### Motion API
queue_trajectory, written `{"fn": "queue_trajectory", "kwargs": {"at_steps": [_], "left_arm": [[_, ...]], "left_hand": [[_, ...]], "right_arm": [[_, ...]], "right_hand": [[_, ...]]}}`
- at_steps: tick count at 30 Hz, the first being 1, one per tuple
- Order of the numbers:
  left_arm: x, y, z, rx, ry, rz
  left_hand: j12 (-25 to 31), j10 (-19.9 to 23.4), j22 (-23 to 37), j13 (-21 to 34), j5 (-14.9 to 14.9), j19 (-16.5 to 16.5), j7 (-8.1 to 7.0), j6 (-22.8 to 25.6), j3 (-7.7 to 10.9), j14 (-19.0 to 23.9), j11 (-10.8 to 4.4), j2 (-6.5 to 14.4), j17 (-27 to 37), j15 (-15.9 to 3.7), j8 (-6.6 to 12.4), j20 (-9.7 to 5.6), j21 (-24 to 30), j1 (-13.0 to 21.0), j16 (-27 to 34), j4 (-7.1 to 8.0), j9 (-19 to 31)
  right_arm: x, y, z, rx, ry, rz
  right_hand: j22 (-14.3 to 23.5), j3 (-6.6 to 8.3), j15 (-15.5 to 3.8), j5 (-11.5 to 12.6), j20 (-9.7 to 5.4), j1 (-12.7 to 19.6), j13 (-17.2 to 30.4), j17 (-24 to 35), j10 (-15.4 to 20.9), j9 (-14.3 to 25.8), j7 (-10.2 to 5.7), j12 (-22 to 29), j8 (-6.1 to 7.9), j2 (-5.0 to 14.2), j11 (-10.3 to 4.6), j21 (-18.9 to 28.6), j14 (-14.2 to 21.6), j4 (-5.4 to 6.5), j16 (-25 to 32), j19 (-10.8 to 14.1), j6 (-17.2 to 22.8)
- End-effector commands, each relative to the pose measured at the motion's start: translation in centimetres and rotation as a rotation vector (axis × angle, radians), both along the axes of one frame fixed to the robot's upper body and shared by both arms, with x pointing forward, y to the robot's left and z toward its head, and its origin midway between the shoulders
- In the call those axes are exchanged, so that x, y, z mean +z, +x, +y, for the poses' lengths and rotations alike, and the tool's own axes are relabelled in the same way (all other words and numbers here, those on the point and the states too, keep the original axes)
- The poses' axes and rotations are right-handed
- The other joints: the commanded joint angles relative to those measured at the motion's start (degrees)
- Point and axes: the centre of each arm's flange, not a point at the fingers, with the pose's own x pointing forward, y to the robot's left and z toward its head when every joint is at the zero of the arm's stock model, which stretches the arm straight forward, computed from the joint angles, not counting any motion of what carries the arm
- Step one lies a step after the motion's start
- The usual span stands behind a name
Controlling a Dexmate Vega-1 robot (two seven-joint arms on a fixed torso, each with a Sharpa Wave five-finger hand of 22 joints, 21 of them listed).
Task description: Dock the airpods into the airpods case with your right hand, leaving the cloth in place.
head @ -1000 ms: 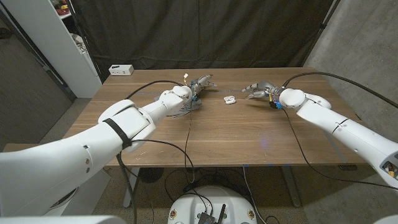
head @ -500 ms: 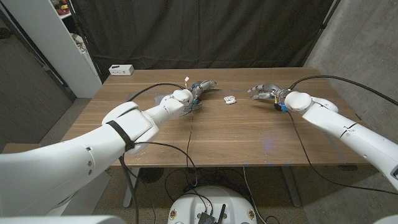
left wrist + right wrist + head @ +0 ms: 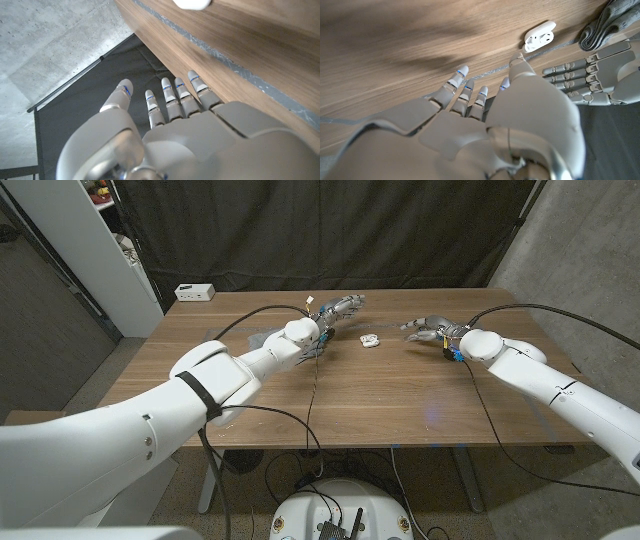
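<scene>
The airpods case lies on the counter between my two hands, lid open, in the far half. In the right wrist view I see two white shapes in its wells, but I cannot tell if the airpods sit fully down.

Going from the left: the cloth, grey and crumpled, lies under my left forearm. My left hand is above the counter just left of the case, fingers spread and straight, holding nothing. Then comes the case, then my right hand, near the case on its right side, fingers apart and a little curled, also empty.

I judge I am at the approach step. The next move calls for a short reach of the right hand to the left, and a fine pinch or press on small pieces.

For room: the far edge of the counter is well behind the case, with open wood between. The front half is open wood. My left hand stands close, so it narrows the way.
</scene>
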Motion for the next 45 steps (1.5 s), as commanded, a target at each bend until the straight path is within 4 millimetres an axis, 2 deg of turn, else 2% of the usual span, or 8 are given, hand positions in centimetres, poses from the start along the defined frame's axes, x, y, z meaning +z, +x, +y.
{"fn": "queue_trajectory", "kwargs": {"at_steps": [1, 11, 13, 21, 28, 32, 40, 45], "left_arm": [[1.1, 0.9, -1.6, 0.149, 0.047, 0.181], [0.6, 0.8, -2.1, 0.13, 0.051, 0.193], [0.5, 0.7, -2.2, 0.095, 0.043, 0.179], [0.0, -0.2, -2.6, -0.057, -0.013, 0.116], [-1.0, -0.4, -2.8, -0.098, -0.02, 0.113], [-1.8, -0.5, -2.4, -0.12, -0.031, 0.104], [-3.3, -1.1, -1.4, -0.162, -0.053, 0.046], [-2.9, -1.4, -0.8, -0.162, -0.084, -0.01]], "left_hand": [[0.4, 1.99, 0.35, 0.42, 0.51, 3.78, 0.46, -0.91, 0.21, 3.04, 0.58, 0.07, 0.37, -3.01, 0.48, -0.81, 1.39, 0.89, 0.5, 0.01, 0.18], [3.0, 9.85, 0.58, 1.77, 0.71, 11.8, 1.9, -0.21, 0.3, 11.81, -0.12, 0.06, 0.65, -4.35, 1.41, -2.36, 4.24, 0.19, 1.76, 0.66, 0.17], [3.47, 11.41, 0.63, 2.15, 0.75, 13.37, 2.22, 0.24, 0.41, 14.38, 0.38, 0.19, 0.74, -4.75, 1.52, -2.6, 4.84, -0.06, 2.21, 0.78, 0.16], [4.42, 14.37, 0.65, 2.68, 0.79, 15.07, 2.65, 1.17, 0.67, 16.98, 0.08, 0.09, 0.73, -5.68, 1.74, -3.43, 5.49, -0.2, 2.36, 0.7, 0.15], [6.0, 19.48, 0.85, 3.67, 0.75, 18.67, 3.07, 1.92, 1.06, 23.37, -1.06, 0.31, 0.86, -7.13, 1.8, -4.4, 7.1, -0.85, 3.45, 0.98, 0.15], [6.11, 20.11, 0.94, 3.98, 0.76, 19.65, 3.97, 3.44, 1.21, 24.24, -1.42, 0.28, 0.83, -7.39, 2.29, -5.12, 7.59, -0.99, 3.32, 0.97, 0.15], [6.17, 20.65, 1.02, 4.29, 0.72, 20.66, 4.68, 4.61, 1.23, 24.79, -1.36, 0.13, 0.84, -7.34, 2.58, -5.05, 8.13, -1.31, 3.1, 1.03, 0.15], [4.81, 18.0, 1.01, 4.76, 0.78, 17.88, 4.5, 5.07, 1.45, 21.88, -0.74, -0.27, 0.81, -6.71, 2.39, -4.45, 7.19, -1.38, 1.23, 0.72, 0.17]], "right_arm": [[-0.4, -0.4, -0.8, -0.023, 0.03, -0.004], [-0.6, -0.6, -1.3, -0.032, 0.051, -0.012], [-0.7, -0.6, -1.3, -0.032, 0.052, -0.012], [-1.0, -0.5, -1.3, -0.026, 0.054, -0.012], [-1.3, -0.7, -1.5, -0.027, 0.059, -0.011], [-1.5, -0.7, -1.6, -0.029, 0.064, -0.008], [-1.7, -0.6, -1.8, -0.029, 0.072, -0.006], [-1.7, -0.4, -1.9, -0.02, 0.072, -0.004]], "right_hand": [[0.23, 0.19, -4.16, -0.03, 0.35, -0.5, 0.13, 0.27, 0.21, -0.13, 0.29, 0.5, 0.01, 0.19, 0.35, 0.34, 0.49, 0.09, 0.37, 0.23, -0.39], [0.23, 0.16, -4.15, 0.01, 0.34, -0.81, 0.1, 0.24, 0.32, -0.37, 0.58, 0.57, 0.05, 0.27, 0.37, 0.33, 0.53, 0.03, 0.43, 0.18, -0.64], [0.22, 0.15, -4.12, 0.01, 0.4, -0.88, 0.09, 0.23, 0.3, -0.42, 0.56, 0.58, 0.1, 0.29, 0.42, 0.32, 0.54, 0.03, 0.44, 0.15, -0.6], [0.22, 0.08, -4.15, 0.02, 0.47, -1.24, 0.07, 0.2, 0.31, -0.64, 0.7, 0.61, 0.12, 0.3, 0.44, 0.32, 0.6, 0.0, 0.49, 0.15, -0.85], [0.22, 0.13, -4.17, 0.05, 0.49, -1.38, 0.04, 0.19, 0.32, -0.81, 0.74, 0.63, 0.18, 0.43, 0.55, 0.33, 0.59, -0.06, 0.51, 0.15, -0.94], [0.22, 0.15, -4.12, 0.07, 0.51, -1.41, 0.03, 0.16, 0.35, -0.9, 0.75, 0.65, 0.22, 0.45, 0.57, 0.33, 0.61, -0.15, 0.52, 0.14, -0.94], [0.21, 0.17, -4.13, 0.09, 0.51, -1.5, 0.01, 0.12, 0.37, -1.06, 0.77, 0.68, 0.28, 0.47, 0.4, 0.33, 0.6, -0.27, 0.53, 0.13, -0.98], [0.21, 0.21, -4.1, 0.1, 0.52, -1.56, -0.01, 0.09, 0.38, -1.2, 0.8, 0.7, 0.32, 0.51, 0.49, 0.33, 0.52, -0.38, 0.51, 0.13, -1.02]]}}
